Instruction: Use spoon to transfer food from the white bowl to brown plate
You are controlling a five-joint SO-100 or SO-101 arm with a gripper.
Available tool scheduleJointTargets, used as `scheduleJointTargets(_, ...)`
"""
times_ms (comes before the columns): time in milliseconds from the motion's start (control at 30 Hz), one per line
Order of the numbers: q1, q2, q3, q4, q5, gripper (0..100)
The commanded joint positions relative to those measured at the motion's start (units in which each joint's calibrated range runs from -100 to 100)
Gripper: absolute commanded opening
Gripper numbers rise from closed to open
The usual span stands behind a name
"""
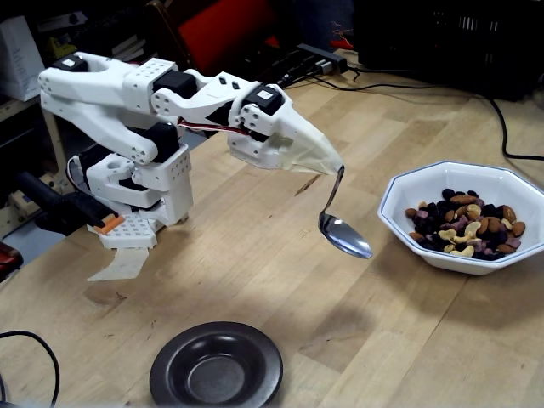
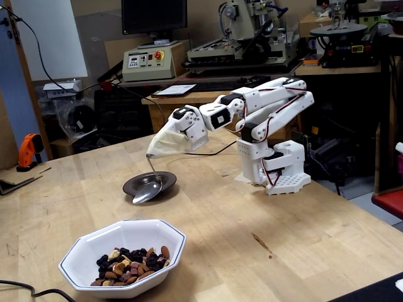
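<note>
The gripper is wrapped in a pale cover that hides its fingers, so how they clench cannot be made out, yet the handle of the spoon runs into the cover's tip and the spoon hangs below it, clear of the wooden table. Its empty oval end sits just beside the white bowl, short of the rim. The food lies inside that bowl, while the brown plate rests well apart from the bowl, partly cut off by the picture's lower edge.
</note>
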Motion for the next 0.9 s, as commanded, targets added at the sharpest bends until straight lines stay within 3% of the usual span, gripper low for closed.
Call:
scheduleJointTargets(0,0.17,5.90,-7.07,-4.77,0.00,4)
scheduleJointTargets(600,0.17,28.24,3.11,-47.85,0.39,4)
scheduleJointTargets(867,0.24,43.55,-0.52,-56.86,0.44,4)
